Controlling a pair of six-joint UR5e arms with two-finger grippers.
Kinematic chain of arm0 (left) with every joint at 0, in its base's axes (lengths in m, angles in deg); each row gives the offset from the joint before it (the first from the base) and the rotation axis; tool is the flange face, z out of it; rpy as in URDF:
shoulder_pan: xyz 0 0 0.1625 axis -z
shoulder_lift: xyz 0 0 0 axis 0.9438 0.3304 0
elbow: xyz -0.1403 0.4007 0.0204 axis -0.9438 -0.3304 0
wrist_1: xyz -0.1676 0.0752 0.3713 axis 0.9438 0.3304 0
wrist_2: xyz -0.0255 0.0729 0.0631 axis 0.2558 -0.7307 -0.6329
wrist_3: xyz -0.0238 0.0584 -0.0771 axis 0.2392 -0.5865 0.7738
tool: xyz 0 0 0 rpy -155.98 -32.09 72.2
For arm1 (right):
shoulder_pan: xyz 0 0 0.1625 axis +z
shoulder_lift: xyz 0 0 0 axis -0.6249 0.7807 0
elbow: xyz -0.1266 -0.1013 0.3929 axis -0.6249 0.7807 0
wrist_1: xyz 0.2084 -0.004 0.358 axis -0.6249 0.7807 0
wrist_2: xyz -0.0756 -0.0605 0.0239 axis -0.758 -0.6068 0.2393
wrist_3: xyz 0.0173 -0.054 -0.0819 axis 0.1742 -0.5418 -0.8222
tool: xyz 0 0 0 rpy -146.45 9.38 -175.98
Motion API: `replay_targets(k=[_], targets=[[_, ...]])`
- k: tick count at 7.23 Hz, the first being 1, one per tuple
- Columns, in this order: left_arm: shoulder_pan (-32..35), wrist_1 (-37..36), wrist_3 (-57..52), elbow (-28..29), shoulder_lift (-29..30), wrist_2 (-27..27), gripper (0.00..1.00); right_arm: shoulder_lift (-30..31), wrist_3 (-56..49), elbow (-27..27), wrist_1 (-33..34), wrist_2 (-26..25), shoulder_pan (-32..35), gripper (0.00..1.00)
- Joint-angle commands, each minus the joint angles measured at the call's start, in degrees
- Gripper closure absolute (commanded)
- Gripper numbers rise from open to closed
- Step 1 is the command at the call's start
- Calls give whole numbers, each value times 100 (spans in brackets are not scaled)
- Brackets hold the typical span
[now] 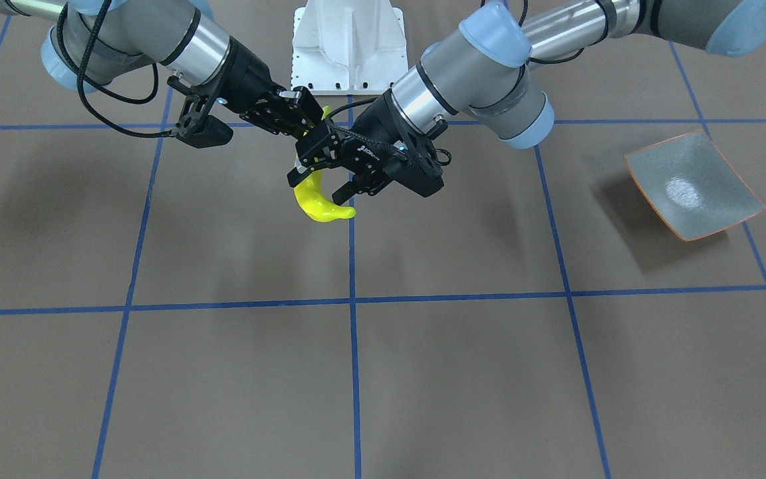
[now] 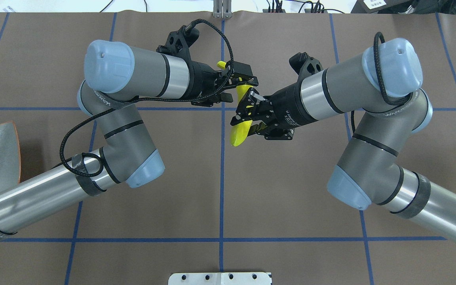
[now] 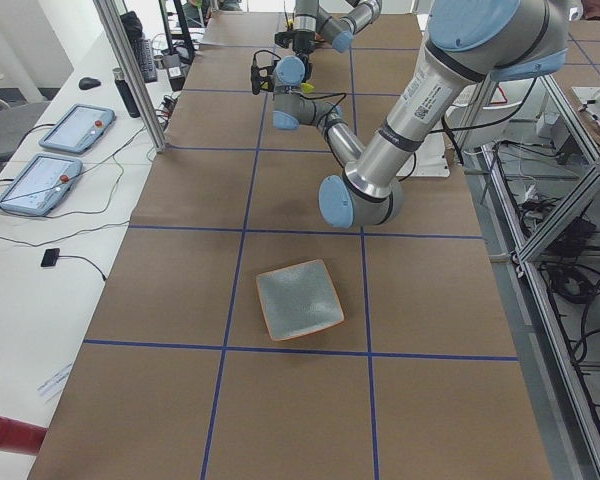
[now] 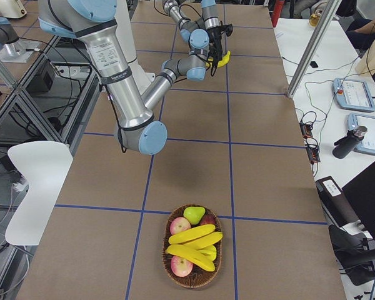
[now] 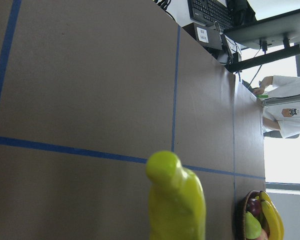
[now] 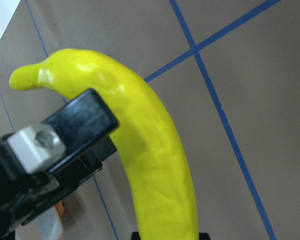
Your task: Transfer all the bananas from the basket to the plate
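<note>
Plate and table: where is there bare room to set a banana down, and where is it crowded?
The plate is bare right to its rim. The table squares between the blue tape lines beside it are bare. Crowded: the basket, heaped with fruit, and mid-table, where the left claw and right claw meet at one banana.

Yellow banana (image 1: pixel 320 203), grey-green orange-rimmed plate (image 1: pixel 692 183), brown blue-gridded table (image 1: pixel 463 372).
</note>
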Motion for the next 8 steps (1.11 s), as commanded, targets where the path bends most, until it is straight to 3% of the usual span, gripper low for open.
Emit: replay_targets(k=[1,2,3,4,5,6,8], targets=[[-4,1,0,22,29,-8,28,-2,35,0,-49,0,-9,100],[-4,1,0,22,38,-17,59,-2,35,0,-49,0,-9,100],[-13,1,61,22,29,-8,100,-2,35,0,-57,9,-9,100],[-22,1,70,22,29,-8,100,-2,27,0,-57,9,-9,100],[-22,1,79,22,29,-8,100,7,26,0,-118,0,-9,55],[-31,1,79,5,29,-8,100,68,18,9,-302,-18,-9,1],[-31,-17,97,5,12,-8,100,252,0,-9,-636,-18,17,0]])
